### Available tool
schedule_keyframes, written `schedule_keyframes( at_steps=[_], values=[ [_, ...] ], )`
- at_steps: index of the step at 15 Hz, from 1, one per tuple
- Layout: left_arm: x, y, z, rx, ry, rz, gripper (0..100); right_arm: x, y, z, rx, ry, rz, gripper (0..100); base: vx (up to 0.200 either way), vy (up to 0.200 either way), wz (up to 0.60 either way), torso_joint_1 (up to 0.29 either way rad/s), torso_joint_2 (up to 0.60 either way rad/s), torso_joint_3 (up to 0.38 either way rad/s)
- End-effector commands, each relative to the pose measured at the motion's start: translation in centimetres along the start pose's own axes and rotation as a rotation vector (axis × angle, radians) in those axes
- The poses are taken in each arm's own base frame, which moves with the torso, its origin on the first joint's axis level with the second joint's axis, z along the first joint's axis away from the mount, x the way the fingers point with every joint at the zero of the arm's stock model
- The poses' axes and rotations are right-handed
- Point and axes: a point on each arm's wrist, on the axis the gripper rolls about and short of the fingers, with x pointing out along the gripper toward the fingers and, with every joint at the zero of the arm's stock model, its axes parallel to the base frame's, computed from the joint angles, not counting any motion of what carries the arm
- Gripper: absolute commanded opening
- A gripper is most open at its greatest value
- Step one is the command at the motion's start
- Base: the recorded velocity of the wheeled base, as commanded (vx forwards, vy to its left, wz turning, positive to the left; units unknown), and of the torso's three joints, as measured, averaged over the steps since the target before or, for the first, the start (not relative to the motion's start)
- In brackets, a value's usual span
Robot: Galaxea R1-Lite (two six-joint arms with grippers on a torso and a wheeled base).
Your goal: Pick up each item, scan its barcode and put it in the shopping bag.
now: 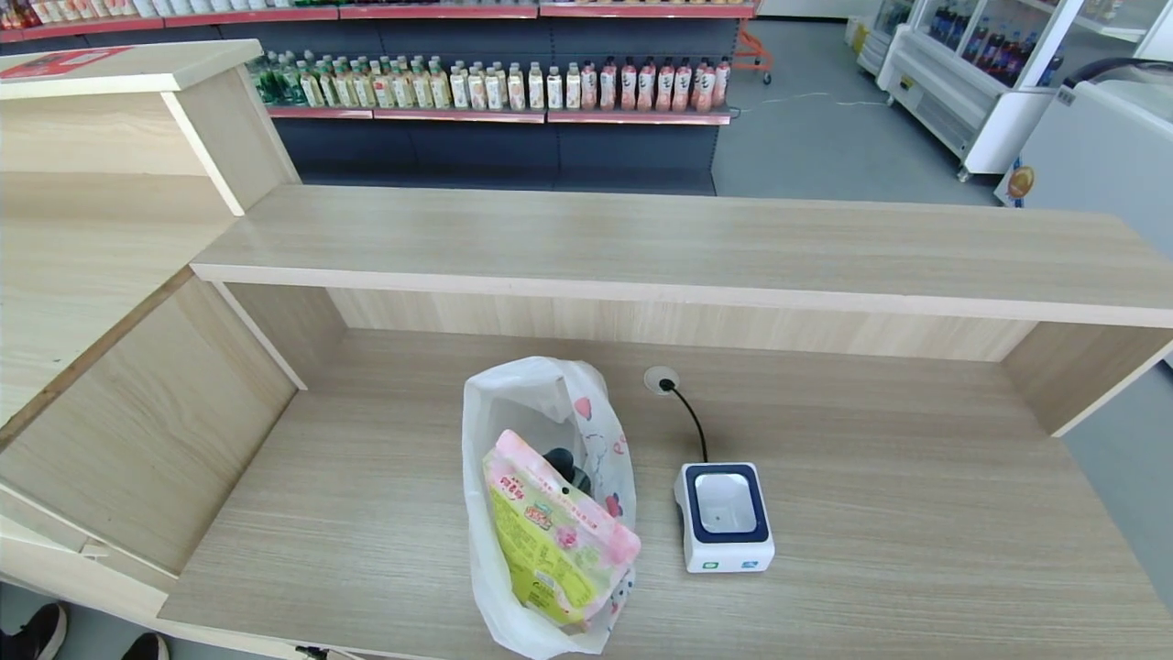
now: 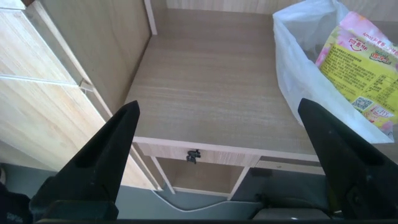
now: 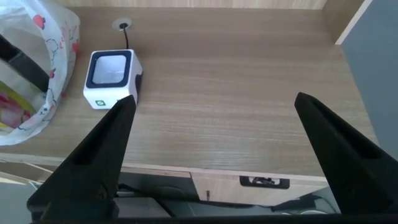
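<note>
Pouch (image 1: 554, 536) sits in the shopping bag (image 1: 527, 390), top poking out, scanner (image 1: 724, 515) just beside on the surface (image 1: 916, 513). Left gripper (image 2: 219, 106) and right gripper (image 3: 214, 98) hang wide, empty. Danger: the limp bag could slump, spilling it.

Left gripper (image 2: 219, 106): two dark, wedge-shaped fingers (image 2: 102, 165) spread wide apart, tips angled forward and downward. Right gripper (image 3: 214, 98): the same pose, its dark fingers (image 3: 339, 155) likewise parted wide, tips aimed forward and down, both tapering to narrow ends.
</note>
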Motion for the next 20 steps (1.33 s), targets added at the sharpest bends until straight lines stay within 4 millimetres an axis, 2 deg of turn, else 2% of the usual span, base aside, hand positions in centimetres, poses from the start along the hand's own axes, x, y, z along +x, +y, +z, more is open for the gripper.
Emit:
schedule_keyframes(
  at_steps=[1,2,8,11,20],
  values=[
    [0.00,0.00,-0.01,0.000,0.000,0.000,100,0.02,0.00,0.00,0.000,0.003,0.001,100,0.000,0.000,0.00,0.000,0.00,0.000],
    [0.00,0.00,-0.01,0.000,0.000,0.000,100,0.02,0.00,-0.01,0.000,0.004,-0.001,0,0.000,0.000,0.00,0.000,0.00,0.000],
    [0.00,0.00,-0.01,0.000,0.000,0.000,100,0.02,0.00,0.00,0.009,0.003,-0.001,0,0.000,0.000,0.00,0.000,0.00,0.000],
    [0.00,0.00,-0.01,0.000,0.000,0.000,100,0.02,0.00,0.00,0.015,0.003,-0.001,0,0.000,-0.200,0.00,0.001,0.00,0.004],
    [0.00,0.00,-0.01,0.000,0.000,0.000,100,0.02,0.00,0.00,0.015,0.003,-0.001,0,0.000,0.000,0.00,0.000,0.00,0.000]
  ],
)
